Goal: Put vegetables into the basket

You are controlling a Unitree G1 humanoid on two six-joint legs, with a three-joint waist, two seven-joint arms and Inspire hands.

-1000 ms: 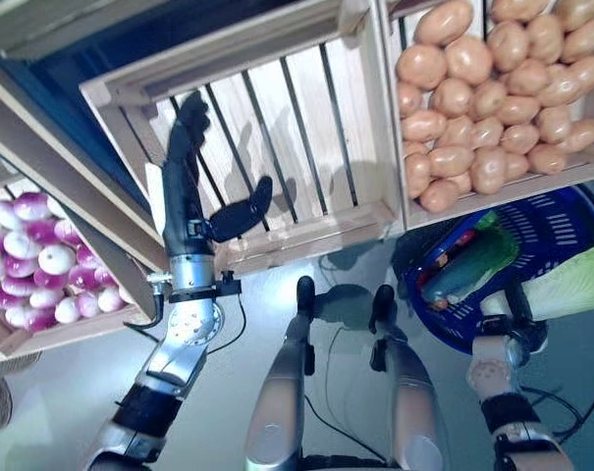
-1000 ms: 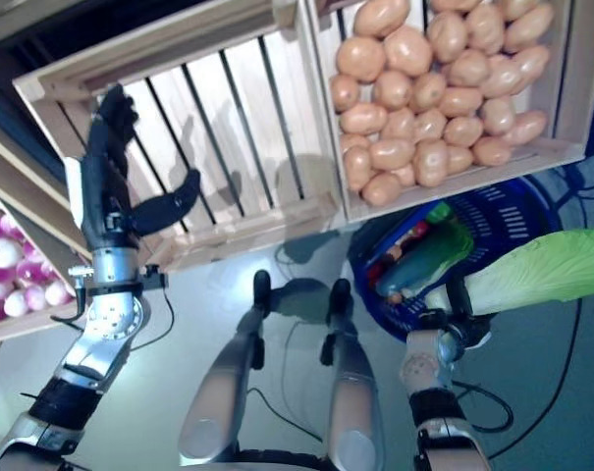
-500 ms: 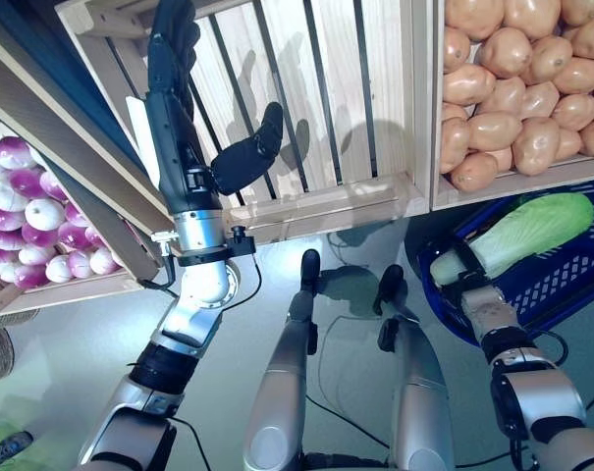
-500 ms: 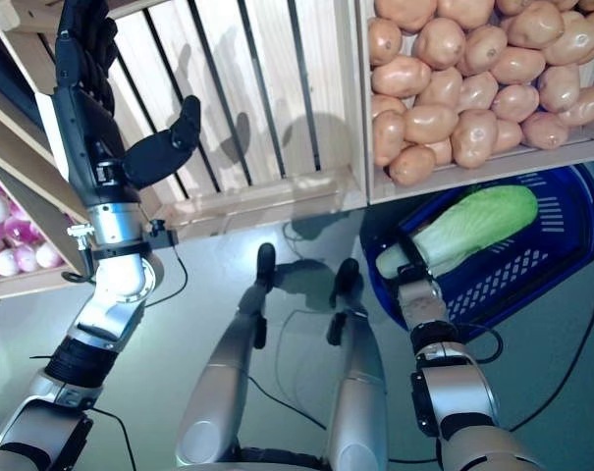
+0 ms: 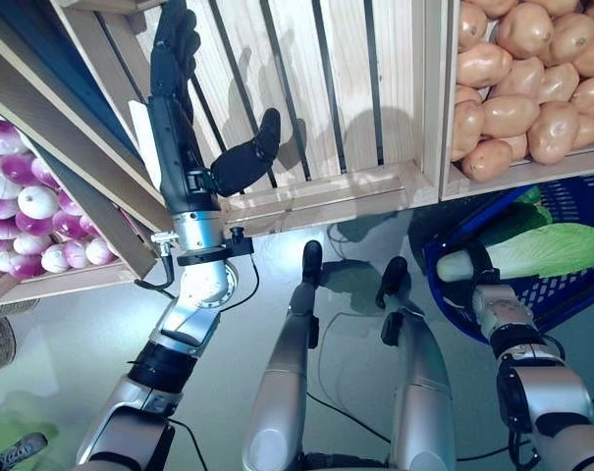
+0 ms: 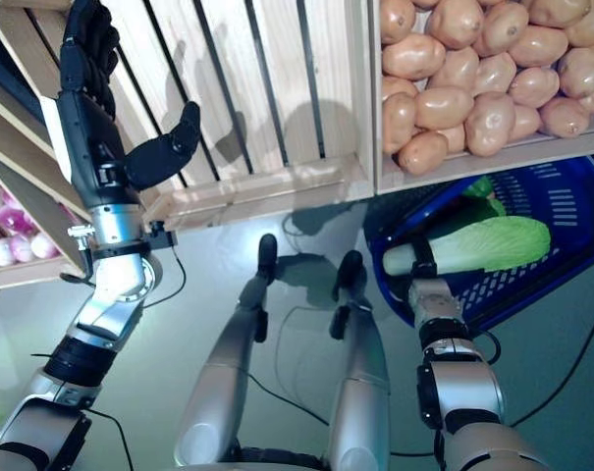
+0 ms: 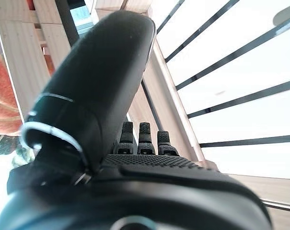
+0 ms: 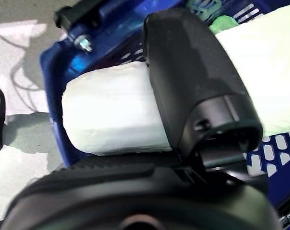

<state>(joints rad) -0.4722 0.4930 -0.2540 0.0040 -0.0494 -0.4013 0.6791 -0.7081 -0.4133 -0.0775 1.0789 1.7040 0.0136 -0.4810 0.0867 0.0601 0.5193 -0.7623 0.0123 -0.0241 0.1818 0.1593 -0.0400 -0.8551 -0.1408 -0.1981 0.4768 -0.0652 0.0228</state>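
My right hand [image 5: 480, 267] is shut on the white stem end of a long napa cabbage [image 5: 557, 249]. It holds the cabbage almost level over the blue plastic basket [image 5: 583, 194] on the floor at the lower right. The right wrist view shows the thumb [image 8: 192, 86] wrapped over the pale stem [image 8: 111, 115] above the basket's mesh. A green leafy vegetable [image 5: 528, 210] lies in the basket behind the cabbage. My left hand [image 5: 176, 147] is open and empty, raised in front of a slatted wooden crate [image 5: 355, 88], with its thumb [image 7: 97, 91] spread out.
The wooden stand's crates run across the top, and their front rail [image 5: 326, 196] overhangs the basket's far side. A lower sloped crate [image 5: 41, 235] stands at the left. Grey floor [image 5: 71, 353] lies below the stand.
The right hand has turned the cabbage from tilted to nearly level over the basket. The view has shifted slightly. The left hand has stayed in front of the crate.
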